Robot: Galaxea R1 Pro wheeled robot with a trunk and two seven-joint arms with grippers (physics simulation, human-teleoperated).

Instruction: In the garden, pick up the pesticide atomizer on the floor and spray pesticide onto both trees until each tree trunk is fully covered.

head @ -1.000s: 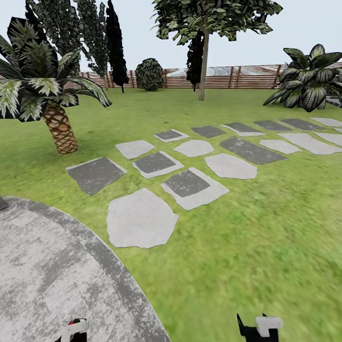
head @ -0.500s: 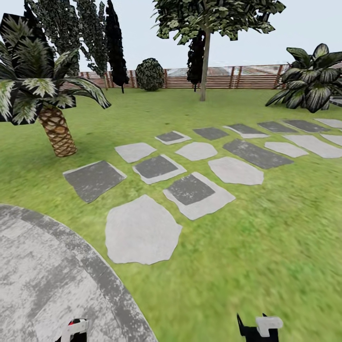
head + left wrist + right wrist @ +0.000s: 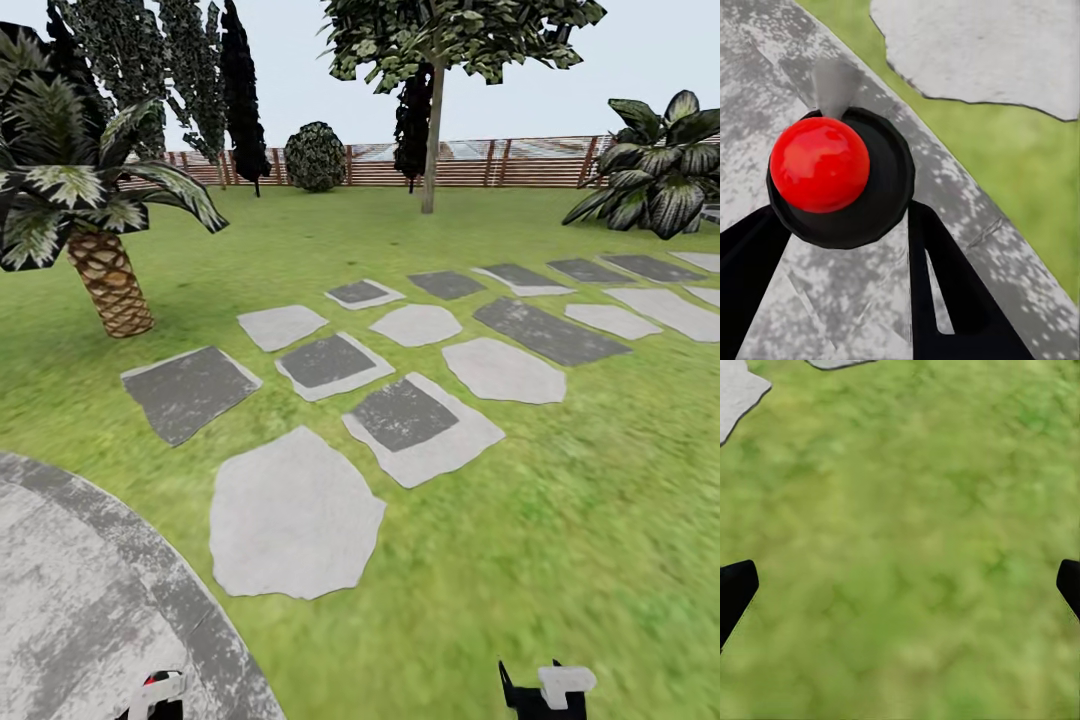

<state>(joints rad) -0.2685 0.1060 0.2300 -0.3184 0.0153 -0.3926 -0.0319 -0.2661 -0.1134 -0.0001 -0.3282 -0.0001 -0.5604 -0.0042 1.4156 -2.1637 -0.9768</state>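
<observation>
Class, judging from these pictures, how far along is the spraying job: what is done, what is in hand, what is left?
Done: the left claw is shut on the pesticide atomizer. In hand: carrying it above the paving beside the lawn. Left: the tree trunk ahead shows no white specks.

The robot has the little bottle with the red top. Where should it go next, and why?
Probably roll on across the green lawn toward the tall pale-trunked tree by the brown slat fence. The left pincer grips the red-topped dark bottle, but that trunk looks too far to spray.
</observation>
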